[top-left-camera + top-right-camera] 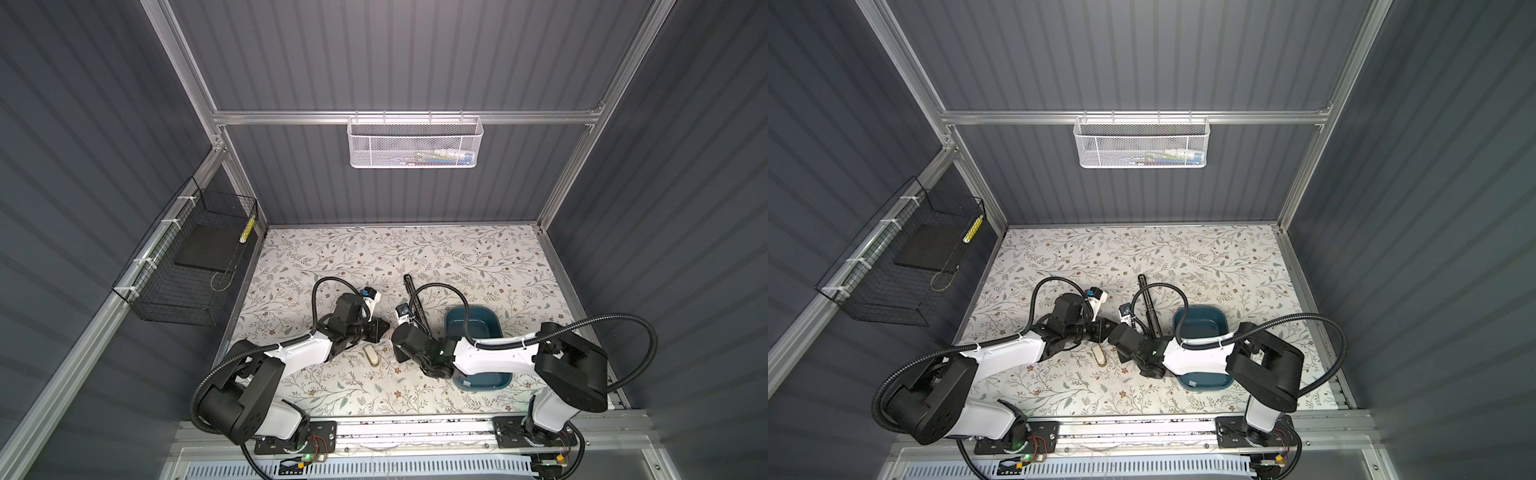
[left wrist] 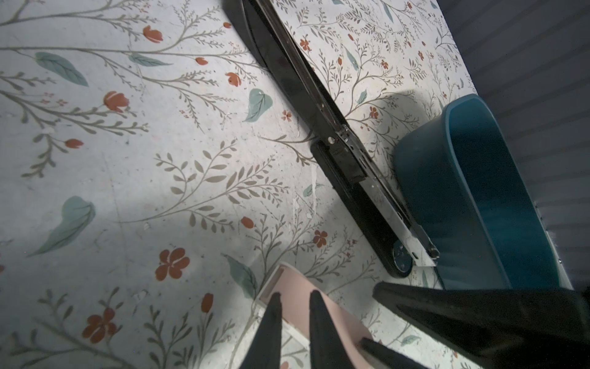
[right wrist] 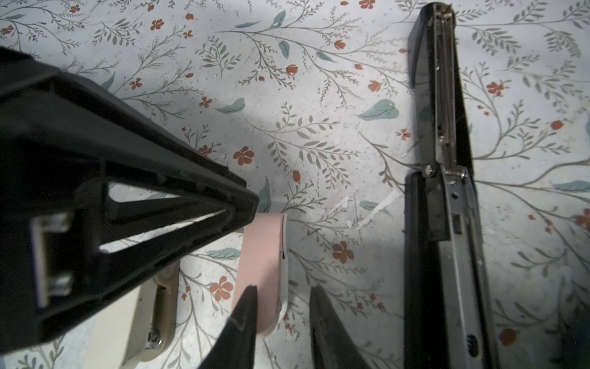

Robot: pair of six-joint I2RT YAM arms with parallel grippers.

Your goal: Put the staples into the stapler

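Opening pink stapler (image 3: 265,252): left gripper (image 3: 247,207) closing at lid, right gripper (image 3: 284,290) jaws apart. Next: fetch staples (image 1: 466,381) from bin (image 1: 494,320).

Left gripper (image 2: 294,295) slightly open — right gripper (image 3: 284,289) ajar

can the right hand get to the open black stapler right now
Probably yes: the black stapler lies opened flat right beside the right hand, its top uncovered; the left hand is over the pink stapler instead.

We see right pincer (image 3: 283,292) parted above pink stapler (image 3: 265,249); black stapler (image 3: 447,207) lies opened flat on floral surface (image 3: 319,96).
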